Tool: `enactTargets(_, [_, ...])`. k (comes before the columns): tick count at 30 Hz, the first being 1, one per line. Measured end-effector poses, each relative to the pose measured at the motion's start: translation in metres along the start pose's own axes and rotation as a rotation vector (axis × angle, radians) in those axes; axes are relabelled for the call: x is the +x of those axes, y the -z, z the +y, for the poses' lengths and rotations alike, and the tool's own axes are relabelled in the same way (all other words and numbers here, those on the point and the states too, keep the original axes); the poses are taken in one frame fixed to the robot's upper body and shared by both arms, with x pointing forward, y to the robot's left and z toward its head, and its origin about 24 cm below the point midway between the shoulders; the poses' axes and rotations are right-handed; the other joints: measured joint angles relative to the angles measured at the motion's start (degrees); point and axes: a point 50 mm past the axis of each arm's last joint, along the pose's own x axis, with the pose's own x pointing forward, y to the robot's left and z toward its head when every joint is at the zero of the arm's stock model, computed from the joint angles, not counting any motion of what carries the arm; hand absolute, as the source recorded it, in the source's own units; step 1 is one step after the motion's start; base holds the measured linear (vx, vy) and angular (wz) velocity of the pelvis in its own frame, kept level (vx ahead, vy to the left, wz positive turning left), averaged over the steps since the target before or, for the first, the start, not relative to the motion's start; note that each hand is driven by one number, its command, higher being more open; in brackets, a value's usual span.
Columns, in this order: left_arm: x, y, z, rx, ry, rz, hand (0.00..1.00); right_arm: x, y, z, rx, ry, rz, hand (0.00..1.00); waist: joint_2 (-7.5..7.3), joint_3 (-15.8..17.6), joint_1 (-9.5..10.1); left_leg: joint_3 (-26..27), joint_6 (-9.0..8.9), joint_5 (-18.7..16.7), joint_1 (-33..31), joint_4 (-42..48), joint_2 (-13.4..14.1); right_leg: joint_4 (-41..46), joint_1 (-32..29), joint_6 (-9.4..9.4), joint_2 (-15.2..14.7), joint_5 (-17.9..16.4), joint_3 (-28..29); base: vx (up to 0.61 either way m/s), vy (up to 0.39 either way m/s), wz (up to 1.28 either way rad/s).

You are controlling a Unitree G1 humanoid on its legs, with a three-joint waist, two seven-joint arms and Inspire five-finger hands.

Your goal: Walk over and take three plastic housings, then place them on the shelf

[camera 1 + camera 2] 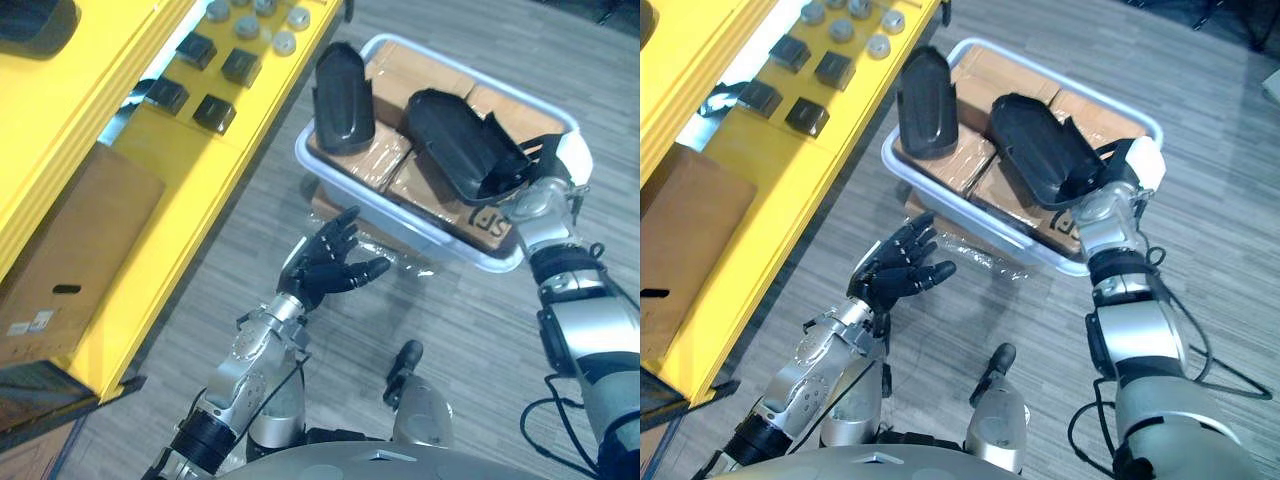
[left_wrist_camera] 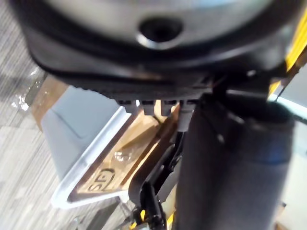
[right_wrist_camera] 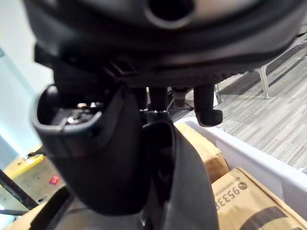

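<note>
Right hand point(image 1: 1125, 172) is gripping a housing point(image 1: 1035, 145) in the bin point(image 1: 970, 212); left hand point(image 1: 895, 270) is idling open. Lifting vertically looks advisable.

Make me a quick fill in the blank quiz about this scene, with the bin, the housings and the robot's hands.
The white bin holds ____ black housings. The right hand grips the ____ of those housings. The left hand, over the floor beside the bin, holds ____. The shelf carrying small parts is coloured ____.
Missing words: two; larger; nothing; yellow.
</note>
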Motion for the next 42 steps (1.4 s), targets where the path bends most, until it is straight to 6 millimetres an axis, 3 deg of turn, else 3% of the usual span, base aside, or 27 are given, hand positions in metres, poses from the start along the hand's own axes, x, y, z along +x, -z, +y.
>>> enactTargets(7, [0.014,0.016,-0.005,-0.165,0.012,0.139,1.00,-0.022,0.000,0.022,0.020,-0.001,-0.088,0.00,-0.40,-6.5,-1.70,3.5,-0.74,-0.6,2.3,-0.1,1.2,-4.1,1.8,-0.32,1.9,1.7,2.3,0.01,-0.027,-0.22])
enactTargets(13, [0.024,0.057,-0.004,-0.341,-0.092,0.330,1.00,-0.048,-0.002,0.048,0.027,-0.060,-0.191,0.00,-1.28,-10.6,-3.21,6.7,-1.30,-1.6,5.5,-0.2,2.9,-7.1,3.7,-0.85,4.0,3.2,4.8,-0.03,-0.030,-0.27])
enactTargets(19, [0.039,0.075,-0.007,-0.405,-0.167,0.423,1.00,-0.066,-0.007,0.070,0.010,-0.122,-0.244,0.00,-2.16,-11.8,-3.57,8.6,-1.34,-1.6,6.9,-0.2,2.9,-9.2,4.3,-1.08,4.4,5.1,6.9,-0.03,-0.014,-0.18])
enactTargets(27, [0.061,0.066,-0.009,-0.574,-0.232,0.360,1.00,-0.094,-0.025,0.095,0.044,-0.209,-0.372,0.00,-3.31,-12.0,-3.92,9.6,-1.40,-1.7,6.5,-0.2,3.0,-10.0,3.3,-1.07,4.6,5.9,8.0,-0.02,-0.006,-0.08])
enactTargets(33, [0.080,0.037,-0.006,-0.807,-0.191,0.123,1.00,-0.114,-0.038,0.102,0.119,-0.239,-0.472,0.00,-5.82,-12.8,-4.92,10.3,-1.42,-1.7,5.6,-0.1,2.8,-10.0,1.8,-1.11,4.5,6.4,9.3,0.04,-0.006,-0.07])
enactTargets(35, [0.083,0.033,-0.008,-0.918,-0.181,0.037,1.00,-0.116,-0.043,0.100,0.146,-0.233,-0.520,0.00,-5.89,-12.8,-5.20,10.6,-1.47,-1.7,5.9,-0.1,2.8,-10.0,2.0,-1.11,4.5,6.4,9.3,0.01,-0.006,-0.02])
enactTargets(42, [0.084,0.031,-0.008,-0.947,-0.212,-0.007,1.00,-0.127,-0.039,0.104,0.181,-0.234,-0.532,0.00,-6.43,-12.8,-5.20,10.7,-1.48,-1.8,6.9,-0.1,2.8,-10.0,2.9,-1.10,4.5,6.3,9.3,-0.01,-0.003,0.00])
